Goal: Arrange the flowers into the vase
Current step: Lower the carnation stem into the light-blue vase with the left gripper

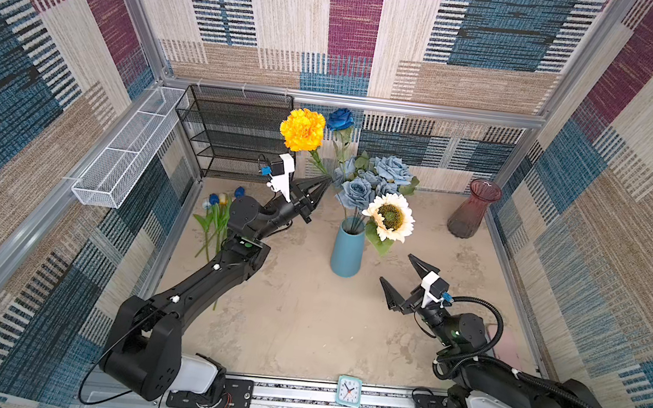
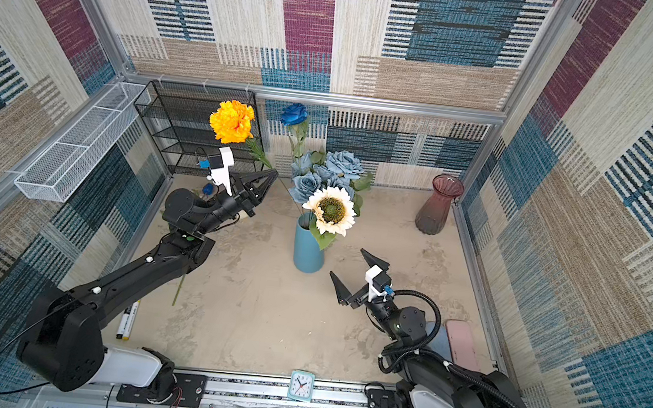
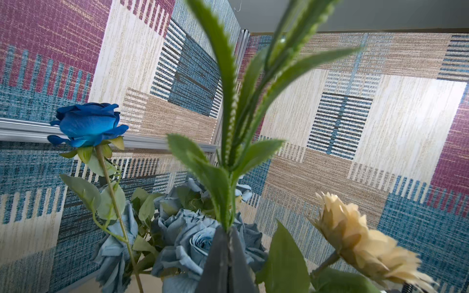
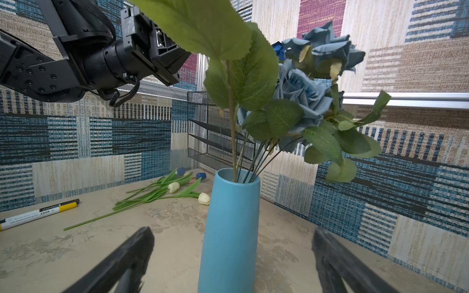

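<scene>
A ruffled orange artificial bloom (image 1: 302, 129) held just left of the tall matte-blue vase (image 1: 347, 253).
Nearest, the right gripper (image 1: 397, 268) hangs spread and empty before the vase. Beyond, the left gripper (image 1: 326, 181) pinches the bloom's green stem, which tilts head up-left, foot seemingly toward the vase mouth. Loose tulips (image 1: 214, 200) lie far left on the mottled beige tabletop (image 1: 303, 315).

L arm (image 1: 198, 282), R arm (image 1: 465, 327): matte black, screw-dotted joints, white base shells (image 1: 194, 374). L gripper (image 1: 326, 181), R gripper (image 1: 395, 267) — black wedge fingers (image 1: 418, 265). White wrist cam mounts (image 1: 285, 167), blue plugs (image 1: 265, 171). R: ribbed black conduit (image 1: 491, 306).
</scene>
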Available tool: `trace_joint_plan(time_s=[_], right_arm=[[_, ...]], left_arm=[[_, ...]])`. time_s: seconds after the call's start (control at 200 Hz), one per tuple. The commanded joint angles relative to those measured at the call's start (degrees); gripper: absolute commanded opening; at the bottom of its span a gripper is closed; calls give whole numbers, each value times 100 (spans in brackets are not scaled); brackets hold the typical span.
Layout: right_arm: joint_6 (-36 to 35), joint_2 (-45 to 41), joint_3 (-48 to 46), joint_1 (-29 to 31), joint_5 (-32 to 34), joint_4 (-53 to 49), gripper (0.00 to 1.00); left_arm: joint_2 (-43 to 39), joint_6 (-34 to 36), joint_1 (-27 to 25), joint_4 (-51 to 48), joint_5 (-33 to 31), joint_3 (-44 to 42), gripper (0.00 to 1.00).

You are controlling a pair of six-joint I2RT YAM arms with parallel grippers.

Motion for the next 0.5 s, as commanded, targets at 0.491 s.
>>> trace_joint_plan(time_s=[0.491], right_arm=[[32, 29, 50, 4, -32, 228, 100]], left_arm=[[279, 695, -214, -623, -69, -281, 0]])
